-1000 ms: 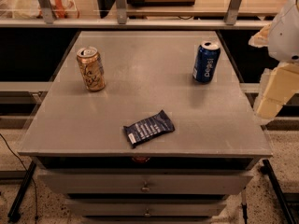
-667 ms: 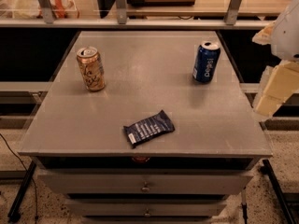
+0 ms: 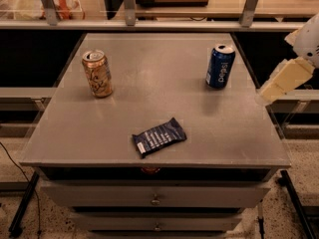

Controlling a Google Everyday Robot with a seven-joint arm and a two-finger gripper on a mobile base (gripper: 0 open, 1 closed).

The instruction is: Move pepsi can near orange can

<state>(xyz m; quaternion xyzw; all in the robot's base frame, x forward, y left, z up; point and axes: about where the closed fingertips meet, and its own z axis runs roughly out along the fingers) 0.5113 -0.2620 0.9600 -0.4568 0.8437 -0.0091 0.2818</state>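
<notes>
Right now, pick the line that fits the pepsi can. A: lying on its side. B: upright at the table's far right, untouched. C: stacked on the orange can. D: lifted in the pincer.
B: the pepsi can stands upright at the far right of the table, apart from the orange can at far left, while the pincer hangs beyond the table's right edge, clear of the can.

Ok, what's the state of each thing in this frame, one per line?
pepsi can: upright, right rear of the table, untouched.
orange can: upright, left side, well apart from the pepsi can.
snack wrapper: lying flat near the front edge.
top drawer: closed.
claw: in the air beyond the table's right edge, clear of the pepsi can.
</notes>
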